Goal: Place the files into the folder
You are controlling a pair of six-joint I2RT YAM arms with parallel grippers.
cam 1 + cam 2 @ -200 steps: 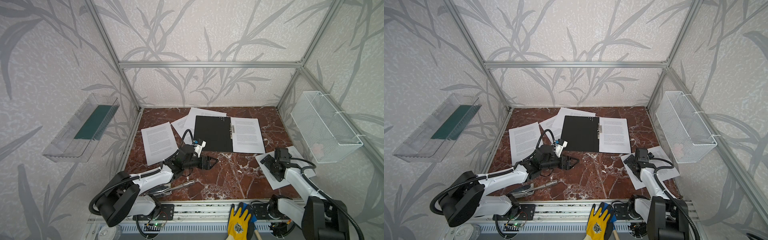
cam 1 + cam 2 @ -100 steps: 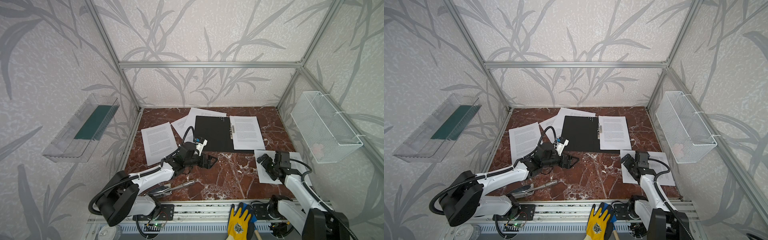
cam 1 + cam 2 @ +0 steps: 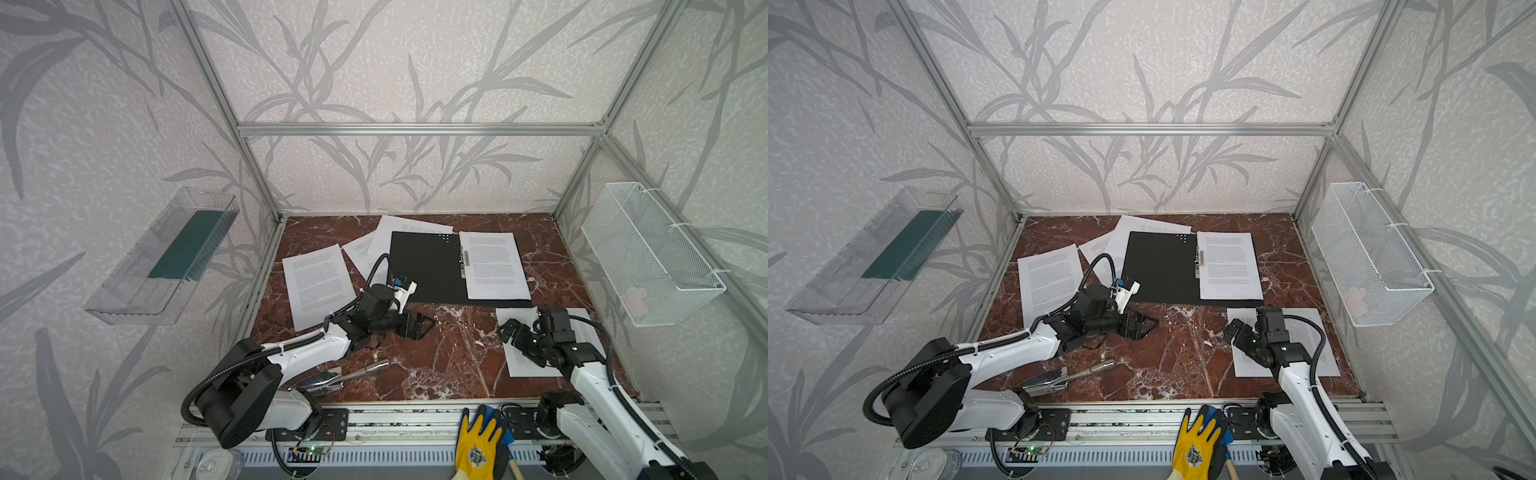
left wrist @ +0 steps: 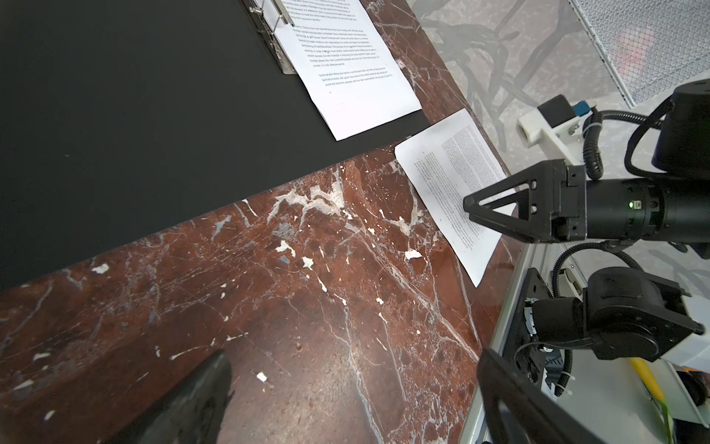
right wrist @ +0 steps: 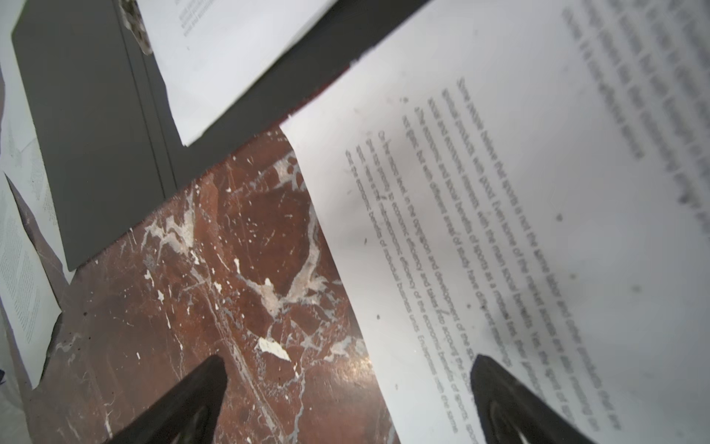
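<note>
Folder [image 3: 424, 266] lies open and flat at the back middle of the tabletop [image 3: 449, 365], black inside up, metal clip [image 3: 464, 259] on the spine. I see the files [image 3: 318, 284] as white sheets of small black text: one on the folder's right half, one left of it, two under its far left corner. Right gripper [image 3: 513, 332] is over the front-right sheet [image 3: 523, 361], jaws wide, empty. Left gripper [image 3: 426, 324] wide, empty, over bare marble.
</note>
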